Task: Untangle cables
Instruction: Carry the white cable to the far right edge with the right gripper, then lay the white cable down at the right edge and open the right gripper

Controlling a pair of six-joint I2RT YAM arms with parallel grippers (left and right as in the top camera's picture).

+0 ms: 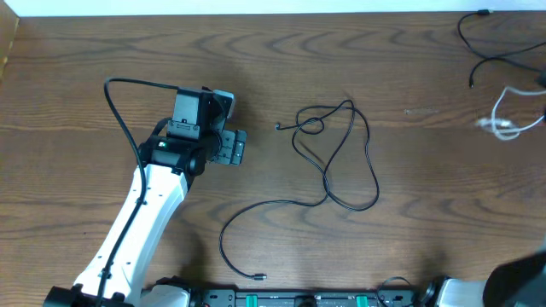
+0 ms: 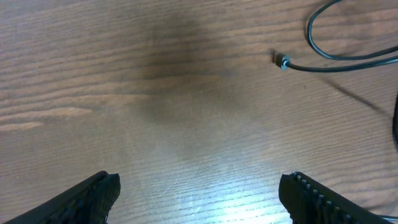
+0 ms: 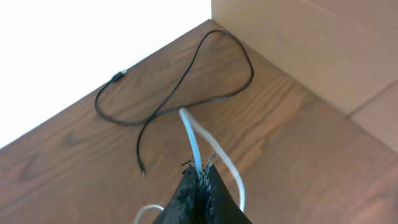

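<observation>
A long black cable (image 1: 341, 162) lies looped in the middle of the table, one plug end (image 1: 280, 127) toward my left gripper and the other near the front edge (image 1: 261, 276). My left gripper (image 1: 229, 147) is open and empty, left of that cable. In the left wrist view its jaws (image 2: 199, 186) are wide apart above bare wood, with the plug end (image 2: 283, 61) ahead to the right. My right gripper (image 3: 200, 171) is shut on the white cable (image 3: 189, 134), which also shows at the right edge of the overhead view (image 1: 509, 122). A second black cable (image 3: 180, 81) lies beyond it.
The second black cable (image 1: 486, 43) lies at the far right corner, near the table's back edge. A cardboard wall (image 3: 311, 43) stands beside that corner. The right arm's base (image 1: 520, 286) shows at the front right; its gripper is outside the overhead view.
</observation>
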